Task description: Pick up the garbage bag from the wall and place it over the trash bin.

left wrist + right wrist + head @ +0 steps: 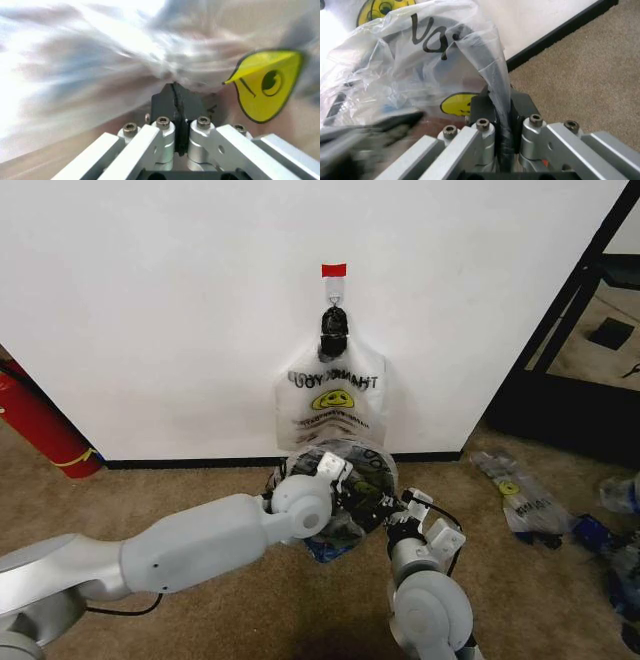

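A red fire extinguisher (38, 423) leans at the far left where the wall (150, 300) meets the carpet (180, 490). From the near left the left arm (190, 545) reaches toward the middle, and the left gripper (175, 90) has its 2 fingers pressed together on a bunched fold of the garbage bag (345, 480); a yellow smiley (267, 84) printed on the film shows just beside it in the left wrist view. The garbage bag, crinkly and see-through with a blue patch low down, is held between the 2 grippers close to the wall, draped over the trash bin (362, 462), whose dark shape shows through the plastic. On the wall above it a whitish "THANK YOU" bag (332, 405) hangs from a dark hook (333, 320) under a small red tape strip (334, 270). The right gripper (500, 103), reaching in from the near right, is clamped on a stretched strip of the same garbage bag. Farther right, flat clear bags (520, 495) lie on the carpet
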Robot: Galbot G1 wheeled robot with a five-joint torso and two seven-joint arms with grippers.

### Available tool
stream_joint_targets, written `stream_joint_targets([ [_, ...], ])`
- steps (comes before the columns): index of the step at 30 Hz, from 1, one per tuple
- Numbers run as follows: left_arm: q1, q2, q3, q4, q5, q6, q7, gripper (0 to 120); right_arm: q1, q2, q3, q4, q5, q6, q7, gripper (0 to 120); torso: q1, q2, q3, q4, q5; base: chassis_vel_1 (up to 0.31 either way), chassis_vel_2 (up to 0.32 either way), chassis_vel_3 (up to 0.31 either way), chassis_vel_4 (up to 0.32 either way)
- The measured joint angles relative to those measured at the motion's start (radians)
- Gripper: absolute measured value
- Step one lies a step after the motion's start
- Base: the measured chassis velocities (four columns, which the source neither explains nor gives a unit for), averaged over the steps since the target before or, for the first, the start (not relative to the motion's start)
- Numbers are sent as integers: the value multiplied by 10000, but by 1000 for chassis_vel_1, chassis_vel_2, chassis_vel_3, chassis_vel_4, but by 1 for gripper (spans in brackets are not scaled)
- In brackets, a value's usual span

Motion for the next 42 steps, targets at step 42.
stream_joint_targets([
  [42,282,-154,-10,35,1297,-422,278,0,284,-57,25,-99,-24,-28,27,1,1,2,-1,3,2,0,0,0,0],
])
